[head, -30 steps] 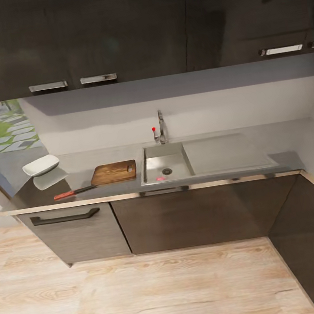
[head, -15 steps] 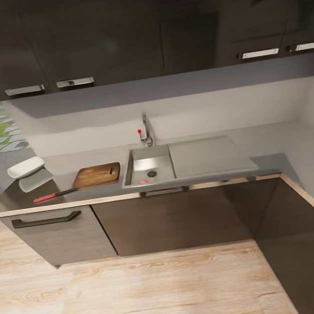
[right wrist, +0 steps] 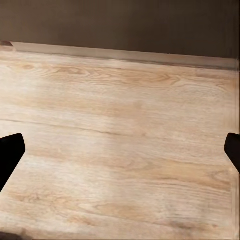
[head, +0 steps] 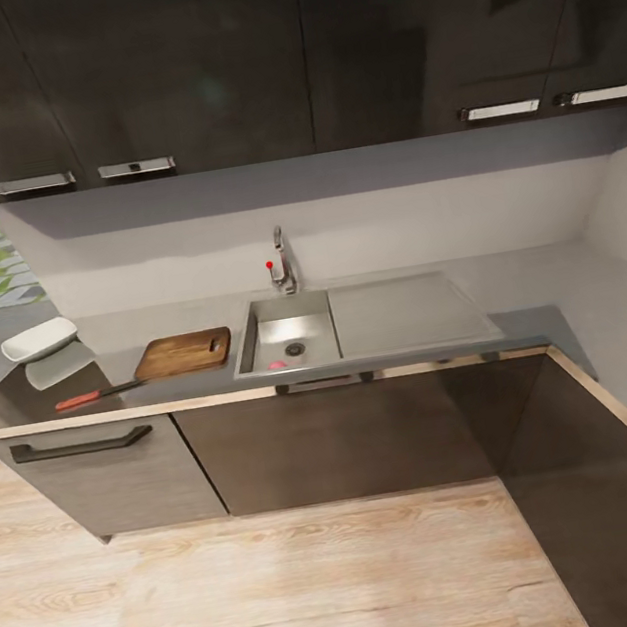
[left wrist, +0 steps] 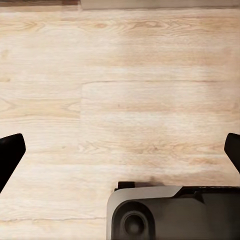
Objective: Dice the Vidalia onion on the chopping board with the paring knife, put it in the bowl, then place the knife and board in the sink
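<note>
Your left gripper (left wrist: 120,150) spread wide over floor | right gripper (right wrist: 120,150) likewise released | onion (head: 277,365) in sink (head: 405,314) | chopping board (head: 182,353) at sink's 9 o'clock, paring knife (head: 99,394) beside it | bowl (head: 38,339) at 10 o'clock

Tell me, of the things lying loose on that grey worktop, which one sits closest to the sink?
The chopping board. It lies just beside the sink, while the paring knife and the bowl sit farther along the countertop, away from it.
</note>
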### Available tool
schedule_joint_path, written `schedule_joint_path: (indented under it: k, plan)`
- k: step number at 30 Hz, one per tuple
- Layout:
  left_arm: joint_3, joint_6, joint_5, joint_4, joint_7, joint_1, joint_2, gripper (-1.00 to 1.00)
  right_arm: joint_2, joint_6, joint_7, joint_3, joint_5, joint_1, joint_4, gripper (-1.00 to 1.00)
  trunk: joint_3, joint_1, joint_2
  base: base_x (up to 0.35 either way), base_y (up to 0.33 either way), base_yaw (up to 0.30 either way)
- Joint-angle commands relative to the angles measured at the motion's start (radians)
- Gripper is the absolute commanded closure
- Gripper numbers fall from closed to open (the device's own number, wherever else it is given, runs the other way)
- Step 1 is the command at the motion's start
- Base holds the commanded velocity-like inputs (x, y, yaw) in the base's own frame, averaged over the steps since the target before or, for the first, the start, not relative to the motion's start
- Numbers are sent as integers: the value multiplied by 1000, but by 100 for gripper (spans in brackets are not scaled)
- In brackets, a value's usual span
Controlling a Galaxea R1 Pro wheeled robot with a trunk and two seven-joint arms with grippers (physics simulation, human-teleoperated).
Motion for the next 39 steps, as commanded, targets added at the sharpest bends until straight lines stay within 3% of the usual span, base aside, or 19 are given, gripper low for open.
schedule_joint_path:
  k: [1,5,7,9,12,15,19,26,30,31,36,39]
  plan:
    - [0,-1,1,-1,1,0,0,-100,-4,-4,-2,1,3,-1,-16,-100,-2,1,-2,0,0,-8]
    - [0,0,1,0,1,0,0,-100,-9,20,-7,1,6,-1,-136,-100,-2,1,-2,0,0,-4]
    - [0,0,1,0,1,0,0,-100,-9,74,-8,1,7,-1,-222,-100,-2,1,-2,0,0,-1]
    - [0,0,1,0,1,0,0,-100,-13,240,-8,3,6,-1,-409,-100,-2,1,-2,0,0,0]
    - [0,0,1,0,1,0,0,-100,-22,324,-7,4,7,-1,-541,-100,-2,1,-2,0,0,0]
    - [0,1,1,0,1,0,0,-100,-38,358,-6,5,6,-1,-607,-100,-2,1,-2,0,0,0]
    - [0,2,1,2,2,0,1,-100,-62,340,-2,6,2,-1,-642,-100,-2,1,-2,0,0,0]
    - [1,3,1,29,3,1,0,-100,-68,263,-1,7,4,17,-698,-100,-2,1,-2,0,0,0]
    - [1,3,1,47,7,2,0,-100,-67,253,-2,8,5,109,-807,-100,-2,1,-2,0,0,0]
    - [1,4,1,51,18,2,1,-100,-67,251,-3,8,6,173,-868,-100,-2,1,-2,0,0,0]
    - [1,5,1,53,44,2,0,-100,-68,223,-3,7,7,279,-937,-100,-2,1,-2,0,0,0]
    - [0,5,2,53,52,2,0,-100,-68,105,-4,7,9,428,-981,-100,-2,1,-2,0,0,0]
